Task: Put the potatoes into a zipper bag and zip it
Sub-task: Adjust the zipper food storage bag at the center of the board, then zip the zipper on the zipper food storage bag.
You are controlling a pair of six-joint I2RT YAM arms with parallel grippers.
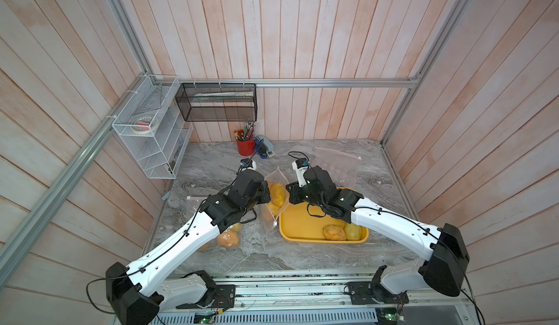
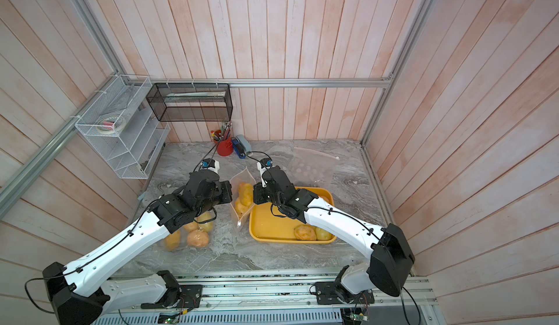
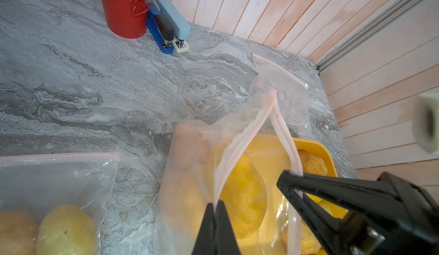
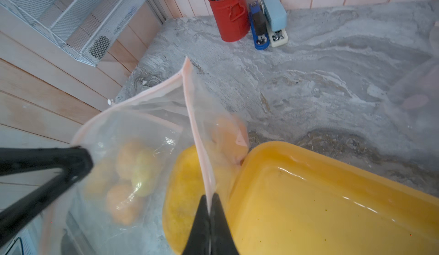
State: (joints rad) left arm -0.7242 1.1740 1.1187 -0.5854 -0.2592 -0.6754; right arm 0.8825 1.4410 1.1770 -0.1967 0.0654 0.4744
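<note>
A clear zipper bag (image 1: 276, 177) with a pink zip strip stands between my two grippers, next to the yellow tray (image 1: 298, 223). Several potatoes (image 1: 278, 195) lie inside it. My left gripper (image 3: 216, 204) is shut on one side of the bag's rim. My right gripper (image 4: 210, 198) is shut on the opposite rim strip, so the mouth is held apart. Two more potatoes (image 1: 341, 232) lie in the tray's near corner, partly under the right arm. A second bag (image 2: 193, 235) with potatoes lies flat under the left arm.
An empty zipper bag (image 1: 335, 164) lies at the back right of the marble table. A red pen cup (image 1: 245, 146) and two staplers (image 1: 264, 150) stand at the back. A white wire rack (image 1: 151, 133) and a black mesh basket (image 1: 216, 102) hang on the walls.
</note>
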